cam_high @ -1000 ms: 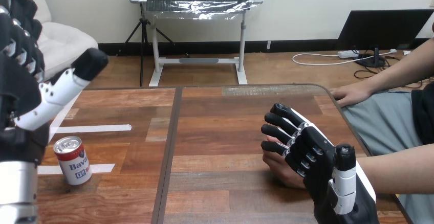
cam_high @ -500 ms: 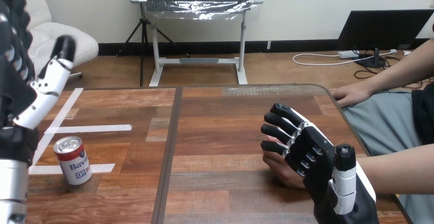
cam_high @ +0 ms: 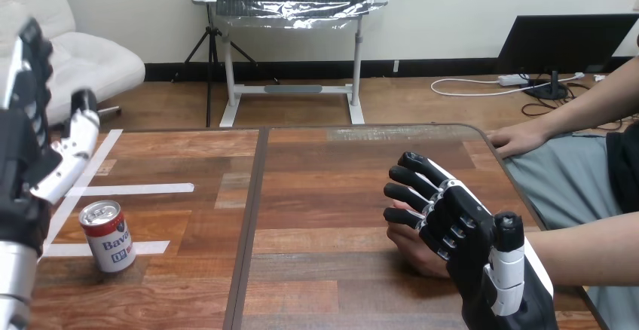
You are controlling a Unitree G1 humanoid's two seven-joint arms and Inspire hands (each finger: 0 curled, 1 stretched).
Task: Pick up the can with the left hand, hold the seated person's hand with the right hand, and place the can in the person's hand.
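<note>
Red-and-white, the can [cam_high: 106,236] stands upright at the worktop's [cam_high: 324,187] left, untouched; the left hand [cam_high: 19,157], fingers spread and empty, has swung leftward above it, so the pick-up is still ahead; the right hand [cam_high: 452,224] stays open over the person's hand [cam_high: 411,245].

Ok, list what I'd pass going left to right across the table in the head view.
Left hand, raised above the table → can, standing upright → dark seam in the table → right hand, lying over the person's hand.

Person's hand [cam_high: 408,244] mostly under R hand [cam_high: 461,230]
</note>
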